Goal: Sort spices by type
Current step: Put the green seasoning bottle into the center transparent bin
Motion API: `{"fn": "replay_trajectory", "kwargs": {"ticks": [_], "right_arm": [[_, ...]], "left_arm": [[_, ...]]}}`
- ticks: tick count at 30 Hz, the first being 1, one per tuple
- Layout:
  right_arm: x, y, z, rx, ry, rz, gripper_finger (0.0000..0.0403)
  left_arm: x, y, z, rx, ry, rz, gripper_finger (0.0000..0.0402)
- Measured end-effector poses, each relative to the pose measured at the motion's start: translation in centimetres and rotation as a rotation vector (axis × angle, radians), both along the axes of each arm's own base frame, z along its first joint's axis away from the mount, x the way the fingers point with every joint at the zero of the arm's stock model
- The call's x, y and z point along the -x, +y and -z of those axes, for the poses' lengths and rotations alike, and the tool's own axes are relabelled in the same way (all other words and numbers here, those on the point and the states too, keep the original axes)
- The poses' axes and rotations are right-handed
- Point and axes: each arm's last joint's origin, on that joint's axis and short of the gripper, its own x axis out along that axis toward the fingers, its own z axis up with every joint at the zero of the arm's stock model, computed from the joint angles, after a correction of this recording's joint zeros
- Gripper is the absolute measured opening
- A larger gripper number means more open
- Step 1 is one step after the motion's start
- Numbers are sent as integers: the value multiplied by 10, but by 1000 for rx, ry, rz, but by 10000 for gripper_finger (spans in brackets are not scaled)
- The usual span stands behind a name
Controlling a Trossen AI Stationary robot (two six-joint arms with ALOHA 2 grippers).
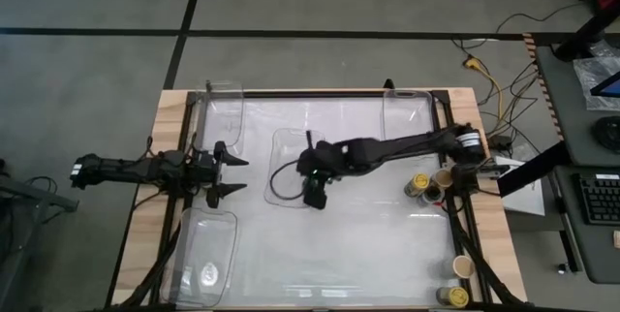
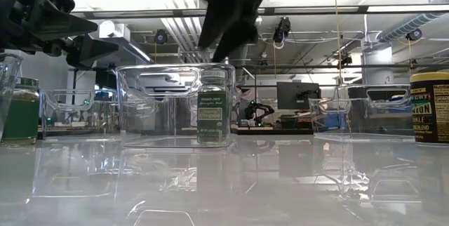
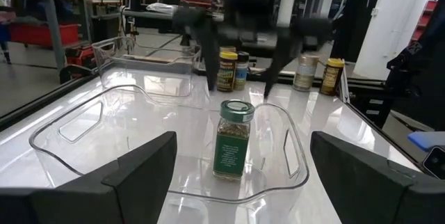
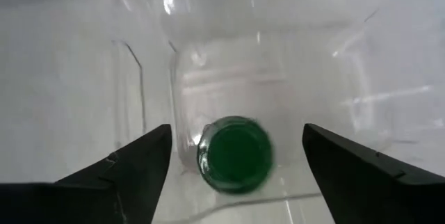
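A spice jar with a green lid [image 4: 235, 153] stands upright on the floor of the clear bin in the middle of the table [image 1: 283, 162]. The low view [image 2: 212, 114] and the left wrist view [image 3: 233, 140] show it too. My right gripper [image 4: 236, 132] hangs open above the jar, slanting down, with a finger off to each side and clear of it [image 2: 228, 36]. My left gripper [image 1: 231, 176] waits open and level at the table's left, pointing at the bin.
More clear bins stand at the far left [image 1: 225, 109], far right [image 1: 407, 113] and near left [image 1: 208, 244]. Spice jars cluster by the right edge [image 1: 426, 184], and two more stand at the near right corner [image 1: 457, 283]. Another green jar [image 2: 21, 110] shows at the low view's left.
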Motion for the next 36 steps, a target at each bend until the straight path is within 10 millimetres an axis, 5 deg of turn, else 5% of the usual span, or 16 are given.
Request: {"fn": "replay_trajectory", "kwargs": {"ticks": [6,13,25,36], "right_arm": [[31,0,-50,47,-86,-69,337],[64,-2,-66,155,-125,-131,326],[72,-14,-32,318,-180,-53,293],[76,13,-25,303,-194,-120,261]], "left_arm": [[0,0,0,0,0,0,316],[0,0,0,0,1,0,316],[0,0,-13,-1,-133,0,316],[1,-2,-25,79,-255,63,316]]}}
